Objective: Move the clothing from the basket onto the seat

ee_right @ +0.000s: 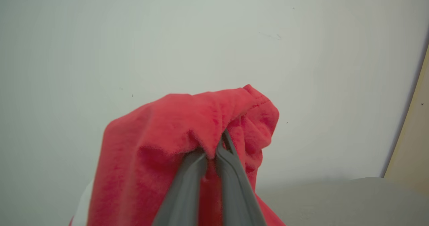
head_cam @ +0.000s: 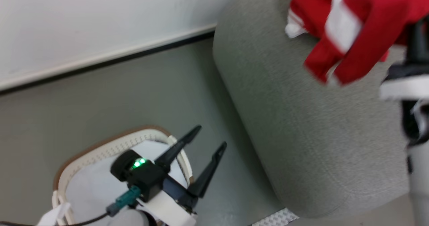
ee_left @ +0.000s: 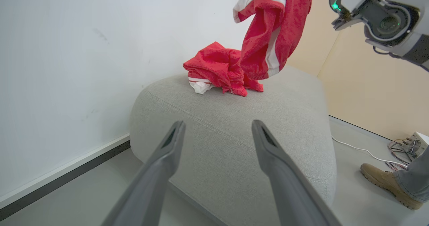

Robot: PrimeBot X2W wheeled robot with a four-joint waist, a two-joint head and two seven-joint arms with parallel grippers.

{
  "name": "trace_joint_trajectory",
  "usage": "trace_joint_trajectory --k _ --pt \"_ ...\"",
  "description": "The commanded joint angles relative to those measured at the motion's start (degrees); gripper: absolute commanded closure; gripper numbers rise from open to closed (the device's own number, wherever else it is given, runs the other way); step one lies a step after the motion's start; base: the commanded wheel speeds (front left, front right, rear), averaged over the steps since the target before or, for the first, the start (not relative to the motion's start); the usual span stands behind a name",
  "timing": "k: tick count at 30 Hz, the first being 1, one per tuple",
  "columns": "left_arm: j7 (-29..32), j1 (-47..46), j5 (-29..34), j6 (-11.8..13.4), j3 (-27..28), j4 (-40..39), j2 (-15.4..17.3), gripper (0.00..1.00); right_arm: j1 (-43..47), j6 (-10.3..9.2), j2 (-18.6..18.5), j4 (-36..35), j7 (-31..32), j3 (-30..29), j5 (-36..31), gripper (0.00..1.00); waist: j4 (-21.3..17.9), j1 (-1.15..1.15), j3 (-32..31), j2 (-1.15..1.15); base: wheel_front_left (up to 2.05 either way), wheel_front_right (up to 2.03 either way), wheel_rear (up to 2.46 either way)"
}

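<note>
You have the clothing in two pieces, both at the seat [ee_left: 234, 142]. The crumpled garment [ee_left: 218, 68] lies on the grey cushion's top, toward the edge nearest the white wall [ee_left: 67, 68], with a bit of white, red-striped trim showing at its lower left in the left wrist view. The hanging garment [ee_left: 268, 35], red with a white stripe, dangles over the seat from your right end effector [ee_right: 216, 145], whose two fingers are pinched together on a fold of the red fabric. Its lower hem overlaps the crumpled garment in the left wrist view. You cannot tell from here whether the two touch.

Your left end effector [ee_left: 218, 123] has its fingers spread wide with nothing between them. In its own wrist view it points toward the seat's near side, and in the head view it hangs over the basket [head_cam: 110, 145].

The basket stands on the grey floor [head_cam: 100, 95] just beside the seat, and a flat white sheet [head_cam: 90, 185] lies inside it.

Past the seat, a person's tan shoe [ee_left: 385, 182] rests on the floor. A white cable [ee_left: 362, 152] runs along the floor near it, by the beige wall.
</note>
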Motion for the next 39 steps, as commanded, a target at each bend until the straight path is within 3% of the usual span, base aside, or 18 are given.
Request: trace_joint_trajectory --k 1,9,16,26,28,29,30,34,39 --pt "0.3 -1.6 0.3 0.0 1.2 -1.1 1.2 0.00 -5.9 -0.15 -0.1 1.7 0.5 -3.3 0.7 1.00 4.8 -0.01 7.1 0.00 0.00 0.00 0.00" --pt "0.4 -3.8 -0.5 0.6 4.9 -4.0 4.7 0.00 -28.1 -0.15 -5.2 9.8 4.5 -20.5 -4.3 1.00 10.1 -0.01 15.6 0.00 0.00 0.00 0.00" --pt "-0.1 -1.9 -1.9 1.9 7.7 -5.5 6.9 0.00 -34.5 -0.15 -10.4 18.7 7.8 -33.1 -13.8 1.00 13.2 -0.01 19.3 0.00 0.00 0.00 0.00" --pt "-0.3 1.7 -1.8 3.5 7.6 -5.6 8.1 0.00 -29.1 -0.15 -5.4 34.9 3.1 -49.9 -25.6 1.00 14.5 -0.01 18.6 0.00 0.00 0.00 0.00" --pt "-0.3 2.1 -2.2 4.0 8.1 -5.5 8.3 0.00 -29.0 -0.15 -5.0 36.5 1.7 -51.2 -27.6 0.56 14.4 -0.01 17.7 0.00 0.00 0.00 0.00" --pt "-0.4 2.3 -2.3 4.1 8.3 -5.5 8.4 0.00 -29.1 -0.15 -5.0 37.1 1.1 -51.5 -28.3 0.16 14.2 -0.01 17.3 0.00 0.00 0.00 0.00" --pt "-0.6 2.5 -2.4 4.4 8.6 -5.4 8.3 0.00 -29.3 -0.15 -5.0 37.6 0.6 -51.5 -28.7 0.00 14.1 -0.01 16.8 0.00 0.00 0.00 0.00" --pt "-1.3 2.9 -3.3 4.7 9.3 -4.4 7.5 0.00 -28.4 -0.15 -4.7 38.6 -1.0 -49.1 -31.3 0.00 13.3 -0.01 14.1 0.00 0.00 0.00 0.00" --pt "-2.2 3.7 -4.6 5.0 10.0 -2.3 5.8 0.00 -24.6 -0.15 -4.2 39.1 -2.4 -45.1 -29.8 0.00 13.3 -0.01 9.9 0.00 0.00 0.00 0.00"
